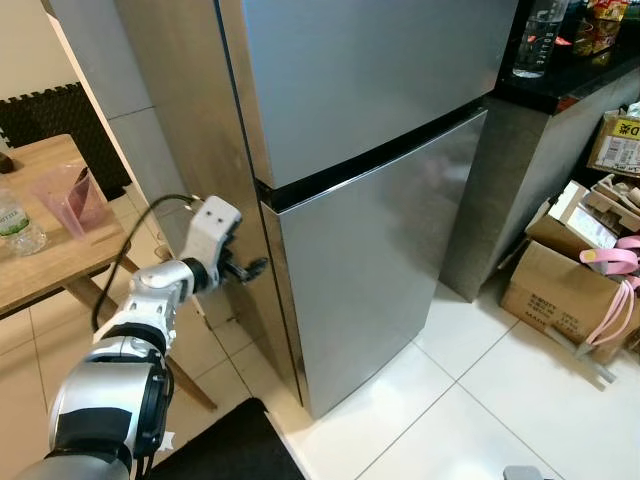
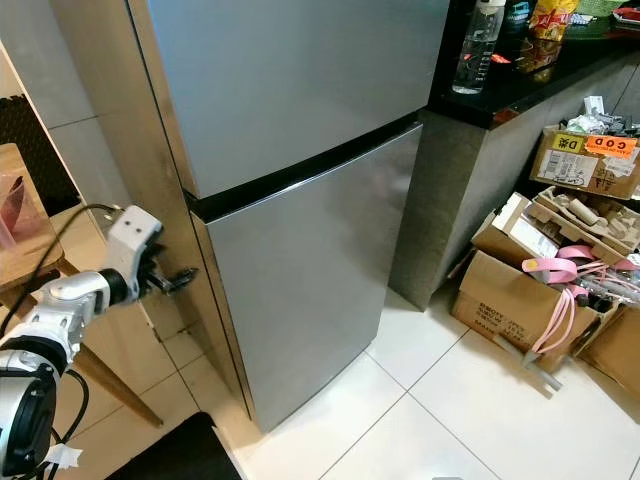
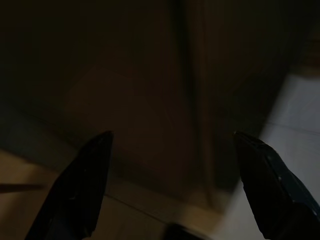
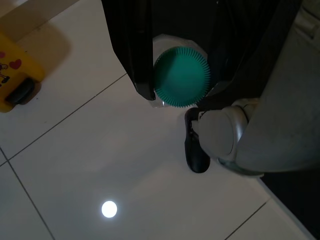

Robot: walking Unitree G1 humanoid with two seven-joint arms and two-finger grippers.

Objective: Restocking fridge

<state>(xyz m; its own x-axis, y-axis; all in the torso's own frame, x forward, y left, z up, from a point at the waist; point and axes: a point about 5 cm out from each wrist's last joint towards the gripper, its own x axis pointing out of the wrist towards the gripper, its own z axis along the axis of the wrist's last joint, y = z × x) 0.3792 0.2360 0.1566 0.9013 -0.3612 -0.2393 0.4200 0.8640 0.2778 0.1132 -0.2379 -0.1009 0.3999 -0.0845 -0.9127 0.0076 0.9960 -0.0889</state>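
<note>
Head views: left arm bent and stretched forward, left gripper (image 1: 250, 268) at the side edge of the closed fridge (image 1: 380, 200), beside the lower door (image 1: 370, 270).
Left wrist view: dark; fingers (image 3: 75, 190) spread apart, holding nothing.
Right wrist view: right gripper (image 4: 180, 75) points down at the floor tiles (image 4: 100, 150), clamped on a green-capped bottle (image 4: 181, 76).

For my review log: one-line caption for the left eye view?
Left pincer reaches toward the left edge of the closed steel fridge, beside a wooden table; cardboard boxes sit to the right.
</note>
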